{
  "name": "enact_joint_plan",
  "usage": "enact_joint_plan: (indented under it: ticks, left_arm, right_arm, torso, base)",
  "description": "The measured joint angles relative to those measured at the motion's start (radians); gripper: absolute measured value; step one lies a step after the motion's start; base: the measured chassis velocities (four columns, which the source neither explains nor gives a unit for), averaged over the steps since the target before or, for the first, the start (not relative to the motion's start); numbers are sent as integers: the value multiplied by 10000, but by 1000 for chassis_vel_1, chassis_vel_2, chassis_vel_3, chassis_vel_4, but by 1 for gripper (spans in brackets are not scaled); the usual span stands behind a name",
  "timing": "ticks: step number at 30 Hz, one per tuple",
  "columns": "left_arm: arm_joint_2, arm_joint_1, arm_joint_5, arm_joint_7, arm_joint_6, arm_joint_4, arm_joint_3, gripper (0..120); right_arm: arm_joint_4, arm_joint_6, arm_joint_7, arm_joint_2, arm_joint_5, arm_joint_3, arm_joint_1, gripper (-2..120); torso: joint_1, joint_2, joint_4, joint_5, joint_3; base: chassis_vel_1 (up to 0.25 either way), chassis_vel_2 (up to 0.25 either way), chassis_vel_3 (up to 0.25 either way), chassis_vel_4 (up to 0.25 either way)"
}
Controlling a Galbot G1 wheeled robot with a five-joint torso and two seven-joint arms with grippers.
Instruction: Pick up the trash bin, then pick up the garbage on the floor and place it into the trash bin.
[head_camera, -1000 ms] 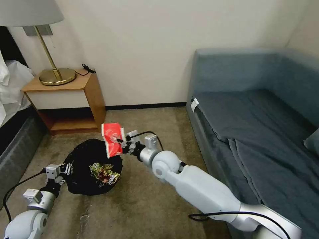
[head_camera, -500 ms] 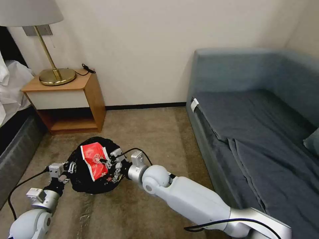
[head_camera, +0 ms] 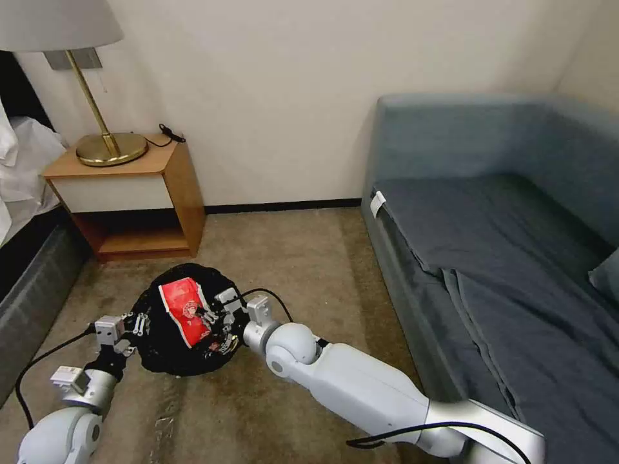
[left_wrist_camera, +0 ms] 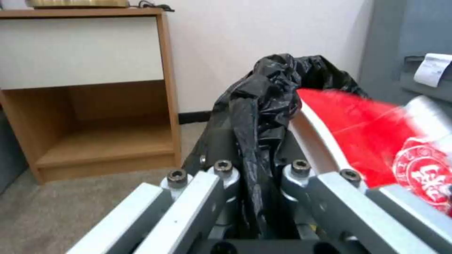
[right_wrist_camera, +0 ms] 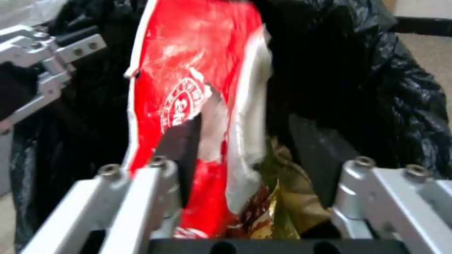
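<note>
Dropping a crinkly red foil snack packet into the low round trash bin lined with crumpled black plastic; right gripper hung over the bin mouth with jaws spread, packet resting against one finger.
Left gripper was clamped on the bin's rim and bunched liner, bin surrounded by the beige carpet. Packet looked featherlight, floppy and slick, so an edge pinch seemed best; liner was thin and limp, likely to slip unless the stiff rim was taken with it. Glossy yellow-brown wrapper lay inside.
</note>
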Motion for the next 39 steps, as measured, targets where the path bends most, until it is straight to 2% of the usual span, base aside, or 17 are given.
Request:
enact_joint_plan:
  ticks: [1, 3, 4, 5, 7, 11, 12, 14, 21, 27, 29, 30, 32, 39]
  left_arm:
    - [0, 0, 0, 0, 0, 0, 0, 5]
    - [-25, -62, 32, -8, 0, 55, 30, 5]
    - [-25, -62, 32, -8, 0, 55, 30, 5]
    - [-29, -97, 50, -18, 0, 72, 60, 5]
    - [-29, -124, 58, -34, 2, 76, 87, 5]
    - [10, -199, 62, -95, 33, 76, 147, 5]
    - [10, -199, 62, -95, 33, 76, 147, 5]
    - [44, -216, 45, -109, 41, 79, 152, 5]
    - [77, -223, 25, -116, 41, 128, 193, 5]
    - [94, -222, -19, -156, 44, 78, 246, 5]
    - [128, -139, -118, -243, 106, -43, 275, 5]
    - [128, -139, -118, -243, 106, -43, 275, 5]
    - [178, -48, -259, -329, 170, -160, 284, 5]
    - [198, -14, -340, -360, 172, -197, 226, 5]
  right_arm:
    - [0, 0, 0, 0, 0, 0, 0, 51]
    - [201, -34, 54, -90, 17, 10, -47, 61]
    - [201, -34, 54, -90, 17, 10, -47, 61]
    - [290, -48, 104, -138, 24, 27, -80, 68]
    - [350, -55, 144, -170, 28, 50, -105, 71]
    - [619, -94, 283, -354, 28, 211, -169, 90]
    - [619, -94, 283, -354, 28, 211, -169, 90]
    - [818, -149, 348, -501, 27, 313, -171, 98]
    - [1092, -221, 521, -684, 10, 570, -164, 100]
    - [1529, -542, 1079, -743, 250, 1401, -196, 100]
    - [1659, -832, 1812, -771, 234, 1827, -198, 100]
    - [1659, -832, 1812, -771, 234, 1827, -198, 100]
    - [1587, -1089, 2934, -766, -28, 2376, -199, 100]
    - [1562, -1121, 3262, -829, -8, 2883, -210, 100]
  torso:
    - [0, 0, 0, 0, 0]
    - [0, 0, 0, 0, 0]
    - [0, 0, 0, 0, 0]
    - [0, 0, 0, 0, -1]
    - [0, 0, 0, 0, 0]
    - [0, 0, 0, 0, 0]
    - [0, 0, 0, 0, 0]
    - [0, 0, 0, 0, 0]
    - [0, 0, 0, 1, 0]
    - [0, 0, 0, 1, 0]
    - [0, 1, 0, 2, 0]
    - [0, 1, 0, 2, 0]
    - [0, 1, 0, 1, 0]
    - [0, 1, 0, 2, 0]
  base:
    - [0, 0, 0, 0]
    - [0, 0, 0, 0]
    - [0, 0, 0, 0]
    - [0, 0, 0, 0]
    - [0, 0, 0, 0]
    - [0, 0, 0, 0]
    - [0, 0, 0, 0]
    - [0, 0, 0, 0]
    - [0, 0, 0, 0]
    - [0, 0, 0, 0]
    - [0, 0, 0, 0]
    - [0, 0, 0, 0]
    - [0, 0, 0, 0]
    - [0, 0, 0, 0]
